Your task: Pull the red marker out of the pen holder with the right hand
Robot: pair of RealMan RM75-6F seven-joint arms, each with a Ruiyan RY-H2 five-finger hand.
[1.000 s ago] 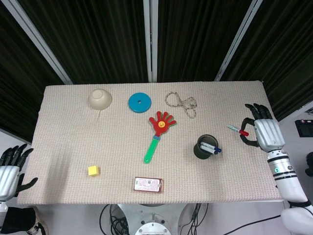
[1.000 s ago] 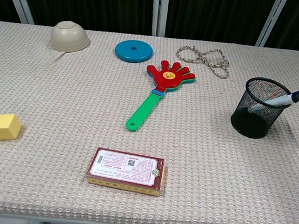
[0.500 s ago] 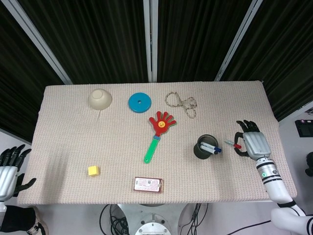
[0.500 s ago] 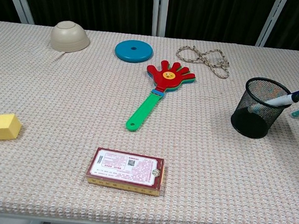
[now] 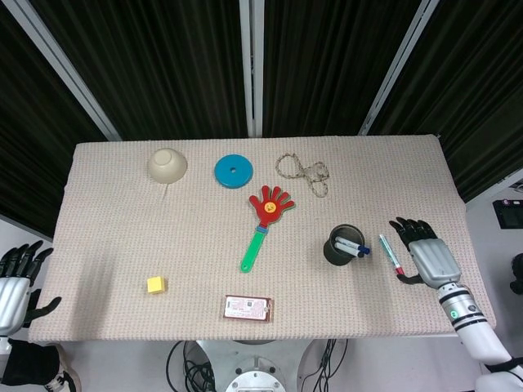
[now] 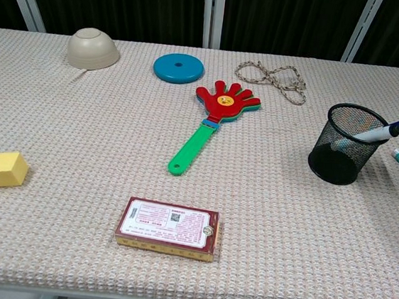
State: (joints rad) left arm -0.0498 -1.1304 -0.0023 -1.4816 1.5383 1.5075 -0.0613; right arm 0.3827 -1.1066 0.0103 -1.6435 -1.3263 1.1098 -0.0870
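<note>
Red marker (image 5: 391,254) lies flat on the counter (image 5: 114,237), beside the pen holder (image 5: 341,246). Right robot hand (image 5: 425,257) released, fingers spread beside it. Left robot hand (image 5: 15,286) empty

- Showing black mesh: pen holder (image 6: 345,144).
- Wearing red palm, green handle: hand clapper (image 6: 212,123).
- Glowing yellow: cube (image 6: 6,168).
- Lying blue: disc (image 6: 179,68).
- Sitting beige: bowl (image 6: 93,48).
- Bearing red cap: marker (image 5: 391,255).

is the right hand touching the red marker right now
Touching. In the head view the red marker lies flat on the table, with the right thumb tip against its red cap.
</note>
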